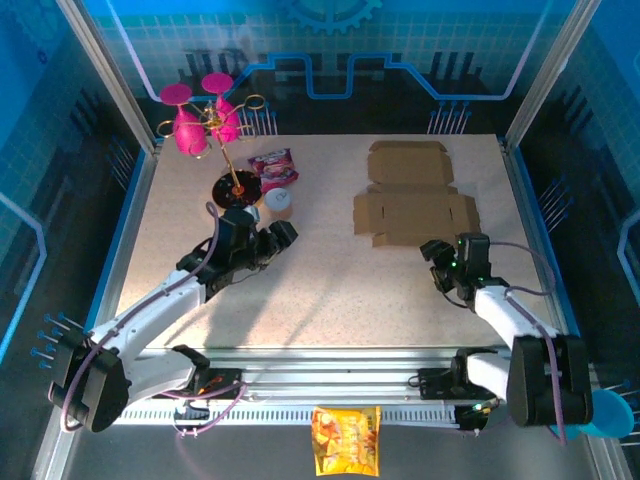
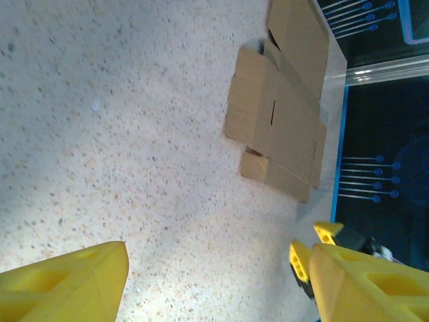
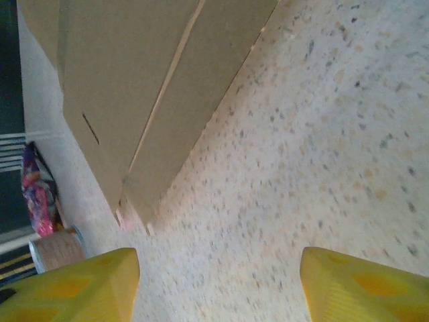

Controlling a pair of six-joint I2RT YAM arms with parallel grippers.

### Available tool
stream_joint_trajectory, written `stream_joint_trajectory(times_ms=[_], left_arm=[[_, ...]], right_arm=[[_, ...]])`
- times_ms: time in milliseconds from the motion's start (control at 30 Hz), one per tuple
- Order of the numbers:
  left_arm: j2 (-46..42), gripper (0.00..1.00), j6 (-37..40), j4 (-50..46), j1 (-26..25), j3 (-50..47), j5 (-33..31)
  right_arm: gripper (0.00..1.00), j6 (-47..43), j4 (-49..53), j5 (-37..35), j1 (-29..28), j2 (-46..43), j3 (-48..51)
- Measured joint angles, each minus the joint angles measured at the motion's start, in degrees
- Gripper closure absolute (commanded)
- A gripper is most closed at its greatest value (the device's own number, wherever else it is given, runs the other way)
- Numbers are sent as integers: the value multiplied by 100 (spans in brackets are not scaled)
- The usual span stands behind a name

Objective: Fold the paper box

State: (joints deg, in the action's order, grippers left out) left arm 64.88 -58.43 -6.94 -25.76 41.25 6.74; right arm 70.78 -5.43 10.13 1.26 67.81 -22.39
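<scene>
Viewing from above, I find the paper box (image 1: 412,200) lying flat and unfolded on the tabletop (image 1: 330,290), right of centre. The left fingers (image 2: 67,282) and the right fingers (image 3: 74,285) stand apart, gripping nothing, partly cropped at the frame edge. The right wrist view cuts off most of the box.

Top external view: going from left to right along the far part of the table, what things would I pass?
gold rack of pink cups → pink snack packet → paper box, lying flat and unfolded
</scene>
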Motion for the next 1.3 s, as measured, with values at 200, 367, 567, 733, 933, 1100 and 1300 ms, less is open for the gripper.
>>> stream_joint_trajectory(times_ms=[200, 367, 567, 733, 933, 1100, 1300], left_arm=[[-37, 29, -61, 254, -22, -17, 133], [-142, 29, -138, 350, -24, -28, 201], [-190, 31, -166, 446, -24, -28, 221], [-243, 30, -166, 444, -24, -26, 221], [-269, 21, -420, 555, -35, -15, 203], [131, 9, -1080, 920, -181, 269, 68], [933, 5, -2428, 1025, -461, 1126, -326]], right_arm=[[46, 811, -2422, 297, 179, 1652, 85], [56, 1388, -3838, 389, 179, 2524, 83], [96, 1915, -5012, 306, 131, 3467, -87], [100, 2291, -4951, -2, -70, 3283, -168], [100, 2444, -2653, -503, -579, 726, -728], [100, 2660, -1147, -872, -846, -647, -1403], [100, 2756, 269, -1123, -1075, -802, -1961]])
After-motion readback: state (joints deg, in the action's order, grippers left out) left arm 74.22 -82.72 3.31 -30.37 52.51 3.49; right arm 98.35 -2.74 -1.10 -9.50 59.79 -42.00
